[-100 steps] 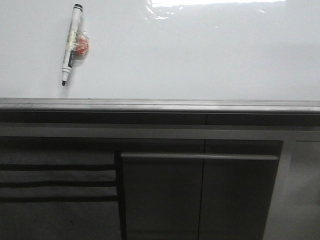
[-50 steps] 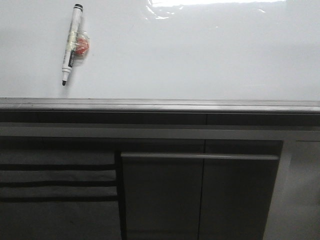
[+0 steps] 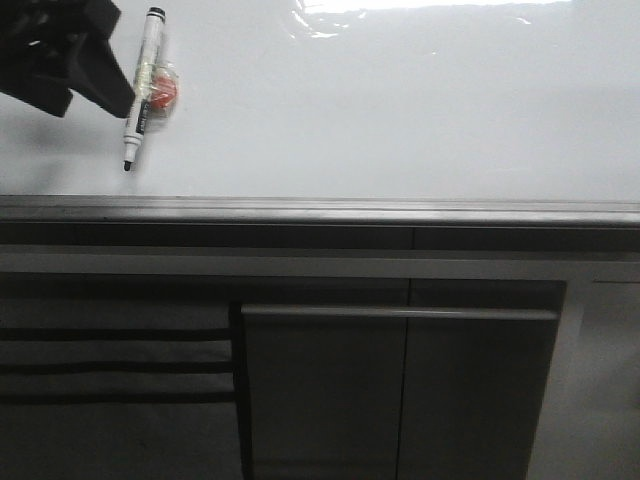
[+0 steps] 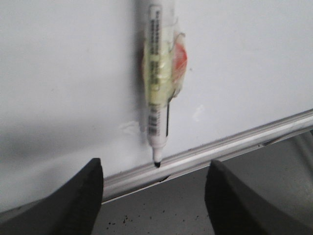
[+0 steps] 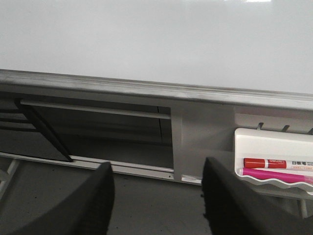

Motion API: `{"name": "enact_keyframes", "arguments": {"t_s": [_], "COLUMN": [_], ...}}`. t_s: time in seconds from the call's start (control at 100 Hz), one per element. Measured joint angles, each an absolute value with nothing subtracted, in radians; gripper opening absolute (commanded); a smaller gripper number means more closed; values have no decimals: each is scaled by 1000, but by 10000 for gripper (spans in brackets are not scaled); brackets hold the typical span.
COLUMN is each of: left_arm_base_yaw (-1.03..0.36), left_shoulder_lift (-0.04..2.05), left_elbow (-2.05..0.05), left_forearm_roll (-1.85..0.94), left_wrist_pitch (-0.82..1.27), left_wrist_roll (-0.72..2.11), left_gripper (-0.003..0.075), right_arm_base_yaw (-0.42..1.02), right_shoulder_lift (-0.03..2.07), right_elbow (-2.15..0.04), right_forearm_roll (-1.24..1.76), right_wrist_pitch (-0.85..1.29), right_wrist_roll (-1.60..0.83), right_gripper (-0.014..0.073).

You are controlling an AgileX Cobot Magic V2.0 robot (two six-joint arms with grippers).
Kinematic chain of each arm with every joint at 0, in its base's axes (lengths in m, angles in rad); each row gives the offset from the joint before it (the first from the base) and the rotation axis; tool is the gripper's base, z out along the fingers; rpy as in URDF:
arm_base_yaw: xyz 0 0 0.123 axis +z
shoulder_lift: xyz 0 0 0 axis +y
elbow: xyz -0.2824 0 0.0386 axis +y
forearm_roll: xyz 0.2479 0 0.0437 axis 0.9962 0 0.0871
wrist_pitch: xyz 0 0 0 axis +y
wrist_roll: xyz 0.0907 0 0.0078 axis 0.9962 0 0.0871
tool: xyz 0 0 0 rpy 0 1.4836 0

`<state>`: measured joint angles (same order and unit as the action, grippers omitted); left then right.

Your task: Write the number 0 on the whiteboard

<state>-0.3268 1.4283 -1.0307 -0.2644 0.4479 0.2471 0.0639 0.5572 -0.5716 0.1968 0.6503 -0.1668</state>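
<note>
The whiteboard is glossy white with glare at the top and a grey edge rail. No drawn number 0 shows on it in any view. A white black-tipped marker is stuck to the board at the upper left, tip toward the rail, with an orange taped lump beside it. My left gripper is open, just left of the marker and not touching it. In the left wrist view the marker lies ahead of the open left gripper. My right gripper is open and empty, out of the front view.
Dark grey cabinet panels with a horizontal bar handle sit below the rail. In the right wrist view a white tray holds a red marker and a pink one.
My left gripper has come into the front view at the upper left, next to the marker. The marker and board have not moved.
</note>
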Motion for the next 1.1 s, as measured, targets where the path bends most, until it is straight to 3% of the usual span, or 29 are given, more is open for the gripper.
{"name": "enact_keyframes", "arguments": {"t_s": [0.35,0.64,0.94,1.1], "left_arm_base_yaw": [-333,-336,-336,-336], "left_shoulder_lift": [1570,1604,1635,1639], "left_elbow": [-1149,-1182,-1193,-1194], "left_forearm_roll": [-261,-248,-241,-238], "left_wrist_pitch": [439,443,499,509], "left_wrist_roll": [249,251,251,251], "left_gripper": [405,300,289,174], "right_arm_base_yaw": [64,64,64,64], "right_shoulder_lift": [557,557,557,557], "right_elbow": [-572,-572,-572,-572], "right_forearm_roll": [197,197,197,197], "right_wrist_pitch": [650,650,650,650], "right_wrist_roll": [-167,-167,-167,-167], "right_gripper": [363,363,363,363]}}
